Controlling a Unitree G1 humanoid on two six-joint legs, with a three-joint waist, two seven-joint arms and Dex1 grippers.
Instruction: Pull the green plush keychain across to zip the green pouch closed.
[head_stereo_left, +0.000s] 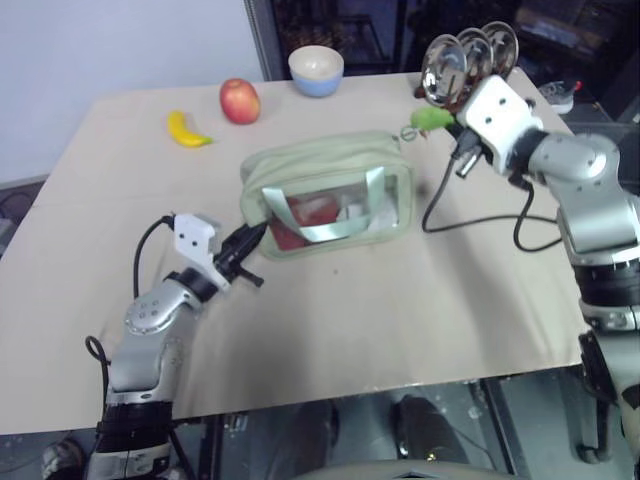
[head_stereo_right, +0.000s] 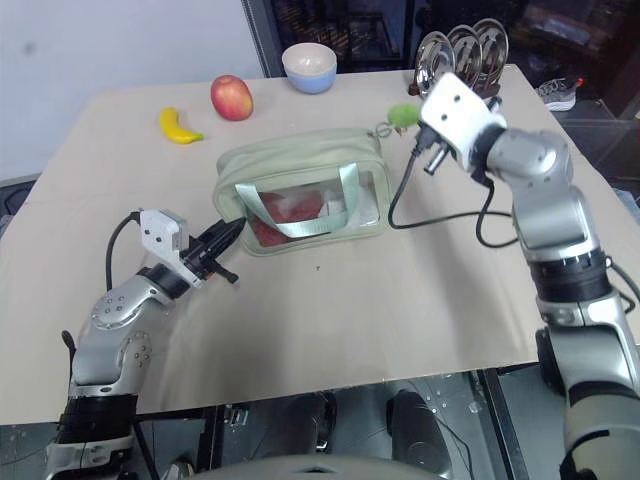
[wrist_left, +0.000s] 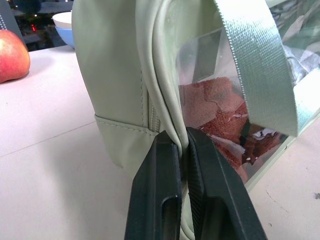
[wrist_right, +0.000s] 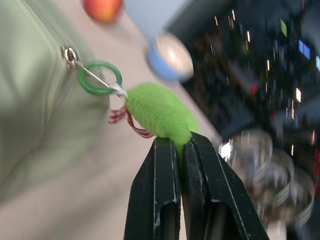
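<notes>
Right gripper (wrist_right: 181, 145) clamped on green plush keychain (wrist_right: 160, 112); left gripper (wrist_left: 182, 145) pinches green pouch (head_stereo_left: 325, 190) corner seam. Risk: plush slips out, or pouch drags along table (head_stereo_left: 330, 320).

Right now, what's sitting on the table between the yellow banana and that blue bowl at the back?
A red apple sits between the banana and the bowl, apart from both. The left eye view shows it plainly.

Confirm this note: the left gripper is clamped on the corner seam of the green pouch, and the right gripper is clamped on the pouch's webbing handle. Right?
Not quite. The left gripper does clamp the green pouch at its corner seam, but the right gripper is clamped on the green plush keychain, not the webbing handle; the right wrist view shows it.
</notes>
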